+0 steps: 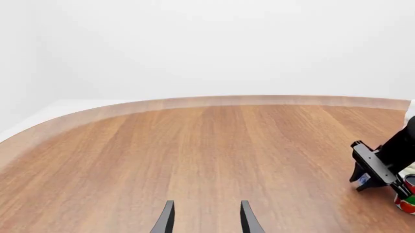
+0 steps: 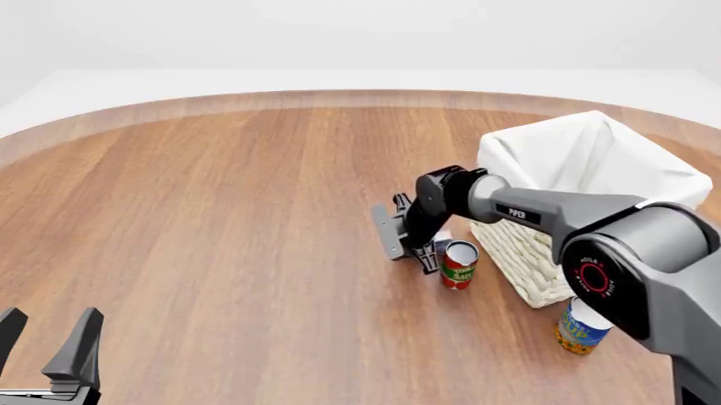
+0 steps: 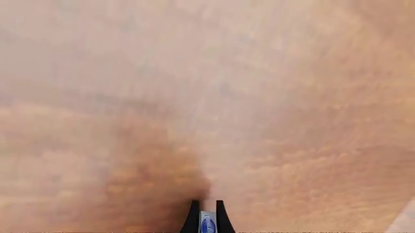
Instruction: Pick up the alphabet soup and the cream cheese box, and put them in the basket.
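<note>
We see the woven basket (image 2: 529,253), cloth-lined, interior hidden. The right claw (image 3: 207,218) grips the flat cream cheese box (image 3: 207,224); the left claw (image 1: 205,218) stands released.

Simulated tabletop test scene
A rounded wooden surface (image 2: 225,211) set against blank white surroundings, rendered flat and featureless, nothing homely around.

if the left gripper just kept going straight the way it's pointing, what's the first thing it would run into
Nothing, as far as the left wrist view shows: ahead of the open left gripper lies only bare table up to its far edge. The right gripper sits well off to one side.
</note>
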You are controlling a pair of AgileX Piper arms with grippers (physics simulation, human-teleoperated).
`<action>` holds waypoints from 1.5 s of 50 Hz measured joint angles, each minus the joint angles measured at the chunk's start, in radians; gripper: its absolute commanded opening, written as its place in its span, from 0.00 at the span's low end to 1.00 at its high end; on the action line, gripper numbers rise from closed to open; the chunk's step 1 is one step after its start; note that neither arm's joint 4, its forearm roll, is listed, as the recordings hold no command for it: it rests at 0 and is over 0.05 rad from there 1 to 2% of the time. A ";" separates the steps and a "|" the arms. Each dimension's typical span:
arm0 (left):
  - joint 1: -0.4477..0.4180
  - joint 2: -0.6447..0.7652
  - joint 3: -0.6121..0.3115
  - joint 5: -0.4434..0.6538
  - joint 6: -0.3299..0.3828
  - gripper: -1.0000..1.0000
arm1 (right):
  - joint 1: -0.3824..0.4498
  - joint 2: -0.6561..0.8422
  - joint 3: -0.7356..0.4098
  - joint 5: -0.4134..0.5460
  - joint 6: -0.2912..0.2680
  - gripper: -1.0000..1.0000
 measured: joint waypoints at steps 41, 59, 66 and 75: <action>0.000 0.000 0.000 0.000 0.000 1.00 | 0.008 -0.105 0.061 -0.046 -0.039 0.00; 0.000 0.000 0.000 0.000 0.000 1.00 | 0.007 -0.179 0.114 -0.089 -0.043 0.00; 0.000 0.000 0.000 0.000 0.000 1.00 | 0.002 -0.203 0.130 -0.106 -0.046 0.00; 0.000 0.000 0.000 0.000 0.000 1.00 | 0.003 -0.242 0.155 -0.127 -0.041 0.00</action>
